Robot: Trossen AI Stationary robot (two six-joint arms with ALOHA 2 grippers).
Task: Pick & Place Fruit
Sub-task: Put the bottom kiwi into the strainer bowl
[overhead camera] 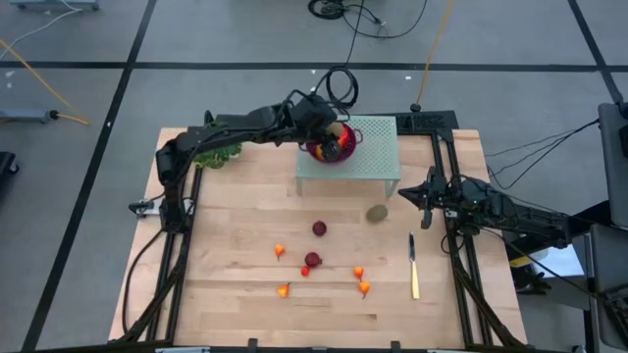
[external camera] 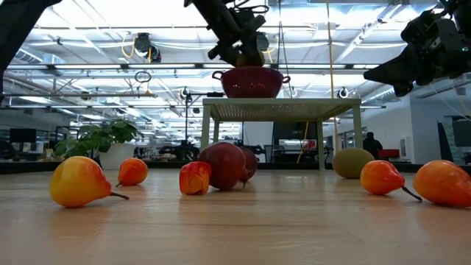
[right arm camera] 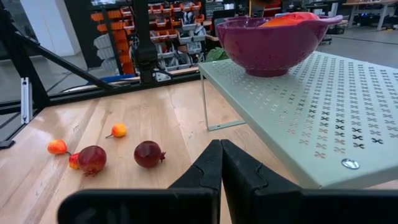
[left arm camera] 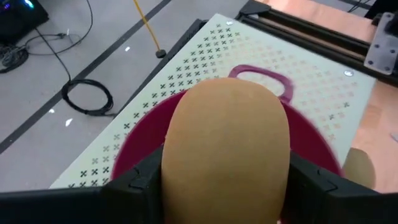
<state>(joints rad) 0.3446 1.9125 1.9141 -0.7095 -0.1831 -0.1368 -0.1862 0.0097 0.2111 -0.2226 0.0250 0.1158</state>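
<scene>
The left gripper [left arm camera: 227, 186] grips a brownish oval fruit [left arm camera: 227, 149] just above the red bowl [overhead camera: 331, 149]; release it low and centred. The right gripper [right arm camera: 221, 163], closed, waits beside the bowl's shelf [overhead camera: 378, 162].

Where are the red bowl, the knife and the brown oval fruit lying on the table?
red bowl [external camera: 250, 82], low view, front wall.
knife [overhead camera: 414, 279], high view, yellowish handle.
brown oval fruit [overhead camera: 377, 213], high view, middle of its top.

Two matte black jointed robot arms, each ending in a gripper [right arm camera: 221, 163] with two flat, angular black fingers [left arm camera: 134, 186] and trailing black cables.
</scene>
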